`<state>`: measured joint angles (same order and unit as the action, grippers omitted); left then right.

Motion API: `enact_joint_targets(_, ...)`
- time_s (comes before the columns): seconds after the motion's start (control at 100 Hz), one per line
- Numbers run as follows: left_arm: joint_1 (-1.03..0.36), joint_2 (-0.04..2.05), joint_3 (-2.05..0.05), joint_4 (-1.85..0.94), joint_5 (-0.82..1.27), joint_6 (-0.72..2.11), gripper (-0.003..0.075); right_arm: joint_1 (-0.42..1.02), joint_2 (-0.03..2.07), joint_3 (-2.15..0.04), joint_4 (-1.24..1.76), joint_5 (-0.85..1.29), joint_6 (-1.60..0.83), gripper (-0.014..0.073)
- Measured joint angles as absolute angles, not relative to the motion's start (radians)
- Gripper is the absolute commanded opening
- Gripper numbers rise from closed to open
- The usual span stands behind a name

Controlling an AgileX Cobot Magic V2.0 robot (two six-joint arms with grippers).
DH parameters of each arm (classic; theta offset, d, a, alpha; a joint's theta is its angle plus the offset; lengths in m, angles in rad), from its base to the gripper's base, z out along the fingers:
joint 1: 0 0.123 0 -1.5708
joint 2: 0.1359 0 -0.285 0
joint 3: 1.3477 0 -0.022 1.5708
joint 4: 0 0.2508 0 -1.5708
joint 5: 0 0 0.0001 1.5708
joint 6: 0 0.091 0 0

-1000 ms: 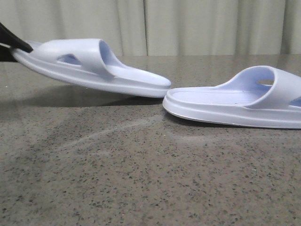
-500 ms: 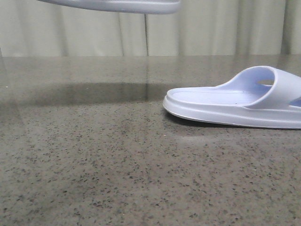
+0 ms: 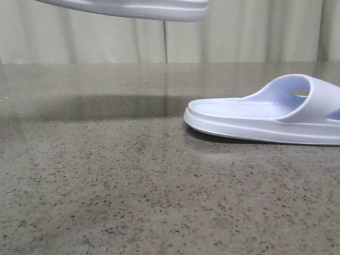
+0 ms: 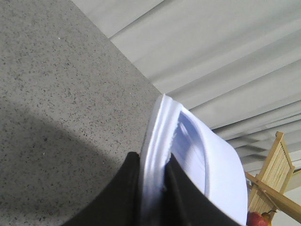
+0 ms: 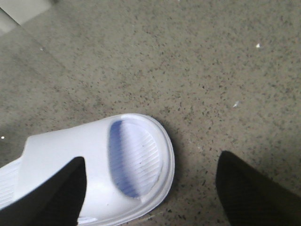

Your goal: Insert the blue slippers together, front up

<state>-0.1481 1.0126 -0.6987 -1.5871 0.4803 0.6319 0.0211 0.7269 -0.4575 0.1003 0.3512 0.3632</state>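
Your left gripper (image 4: 153, 188) has its jaws clamped on the edge of one pale lavender-blue foam slipper (image 4: 197, 155), held in the air above the speckled grey stone tabletop (image 3: 133, 175). The second matching slipper (image 3: 265, 114) lies flat near the tabletop's right edge. Your right gripper (image 5: 150, 197) hangs over it, jaws spread wide.

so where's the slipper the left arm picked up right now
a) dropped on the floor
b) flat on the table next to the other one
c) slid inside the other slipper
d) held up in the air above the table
d: in the front view the held slipper hangs well above the table, and the left wrist view shows the left fingers clamped on its edge.
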Motion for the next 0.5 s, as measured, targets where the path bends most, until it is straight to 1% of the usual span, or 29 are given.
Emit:
enact_joint_targets(0.11, -0.148, 1.013, -0.699, -1.587, 0.482, 0.632, 0.0016, 0.021, 0.837, -0.458, 0.120, 0.306, 0.371, 0.0489)
enact_joint_targets(0.34, -0.148, 1.013, -0.699, -1.582, 0.486, 0.632, 0.0016, 0.021, 0.974, -0.458, 0.159, 0.242, 0.376, 0.0393)
enact_joint_targets(0.5, -0.148, 1.013, -0.699, -1.571, 0.491, 0.632, 0.0016, 0.021, 1.011, -0.458, 0.172, 0.217, 0.376, 0.0391)
